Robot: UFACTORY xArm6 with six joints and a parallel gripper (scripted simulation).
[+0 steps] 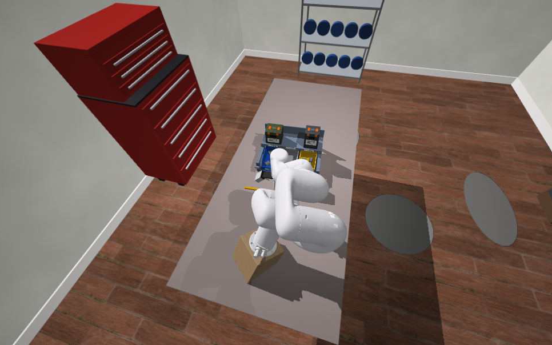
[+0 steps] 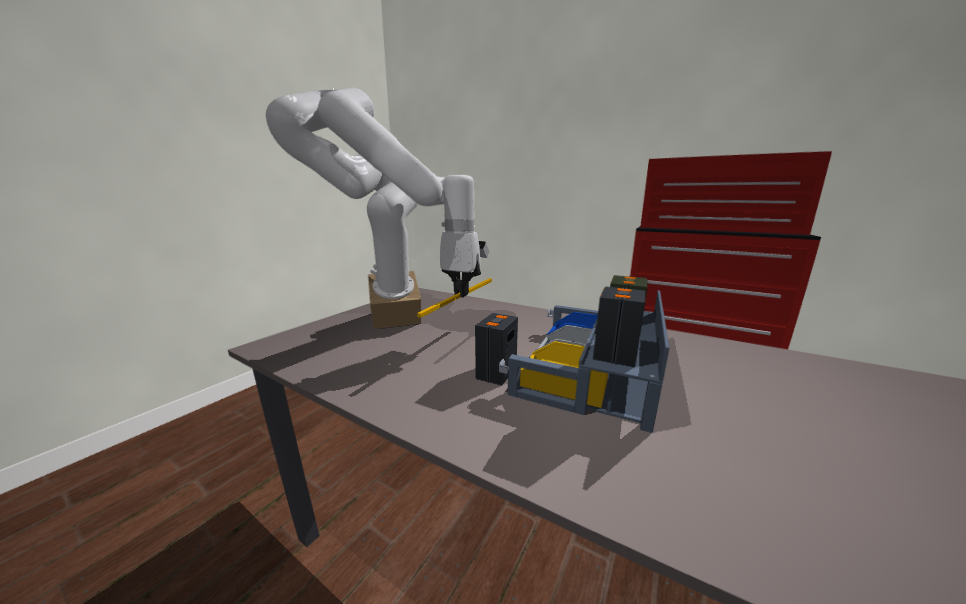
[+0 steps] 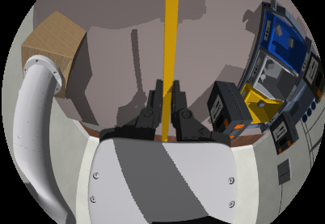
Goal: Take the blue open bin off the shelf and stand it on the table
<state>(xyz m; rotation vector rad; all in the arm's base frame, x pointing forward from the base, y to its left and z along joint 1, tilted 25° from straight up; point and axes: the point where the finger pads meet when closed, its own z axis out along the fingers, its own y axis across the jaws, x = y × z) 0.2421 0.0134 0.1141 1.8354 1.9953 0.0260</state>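
The blue open bin (image 1: 265,159) (image 2: 575,322) (image 3: 297,58) sits in the grey-blue shelf (image 2: 583,393), small grey parts inside. It is partly hidden by the arm in the top view. The grey bin (image 2: 571,335) (image 3: 280,78) is in the middle. The yellow bin (image 1: 308,154) (image 2: 547,381) (image 3: 255,107) is at the other end, with a part inside. My gripper (image 2: 461,292) (image 3: 167,89) is shut on a long yellow bar (image 1: 251,188) (image 2: 436,306) (image 3: 171,20). It holds the bar above the table, between the arm's base and the shelf, away from the bins.
A black case (image 2: 493,352) (image 3: 228,105) stands on the table before the shelf's yellow-bin end. A green case (image 1: 274,133) and a dark case (image 1: 311,137) (image 2: 616,330) stand on the shelf's upper rear. A red tool cabinet (image 1: 175,128) (image 2: 719,277) stands beyond the table.
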